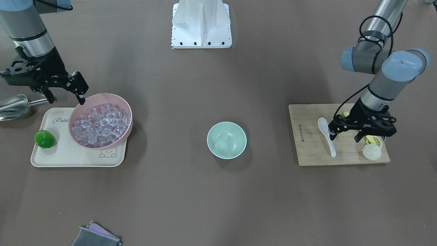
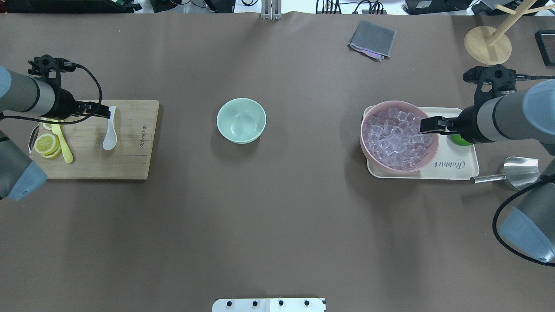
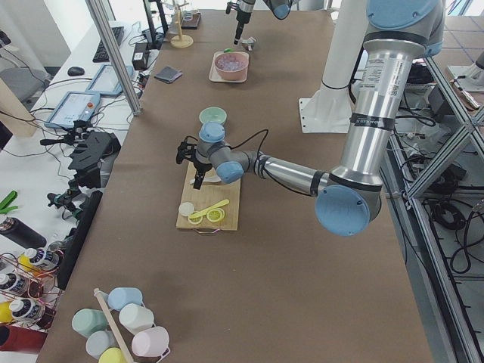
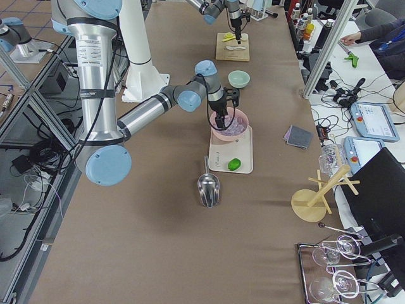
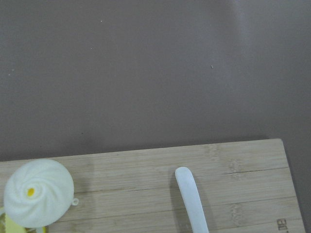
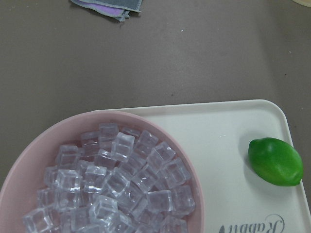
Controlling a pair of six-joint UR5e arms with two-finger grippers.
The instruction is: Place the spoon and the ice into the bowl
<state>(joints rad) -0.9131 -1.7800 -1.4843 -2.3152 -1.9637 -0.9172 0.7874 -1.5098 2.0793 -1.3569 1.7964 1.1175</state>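
Note:
The white spoon (image 1: pixel 332 149) lies on the wooden cutting board (image 1: pixel 312 155); it also shows in the overhead view (image 2: pixel 110 138) and its handle in the left wrist view (image 5: pixel 192 200). My left gripper (image 1: pixel 344 135) is open and empty, just above the board beside the spoon's handle. Several clear ice cubes (image 1: pixel 100 123) fill a pink bowl (image 1: pixel 104 96), also in the right wrist view (image 6: pixel 116 189). My right gripper (image 1: pixel 66 98) is open and empty, above the pink bowl's rim. The mint-green bowl (image 1: pixel 226 140) stands empty at the table's middle (image 2: pixel 241 120).
The pink bowl sits on a cream tray (image 1: pixel 68 158) with a green lime (image 1: pixel 44 139). A steel scoop (image 1: pixel 12 106) lies beside the tray. Lemon slices (image 2: pixel 47 144), a yellow spoon (image 2: pixel 64 149) and a white bun-shaped thing (image 1: pixel 372 152) lie on the board. A grey cloth (image 2: pixel 372 39) lies farther off.

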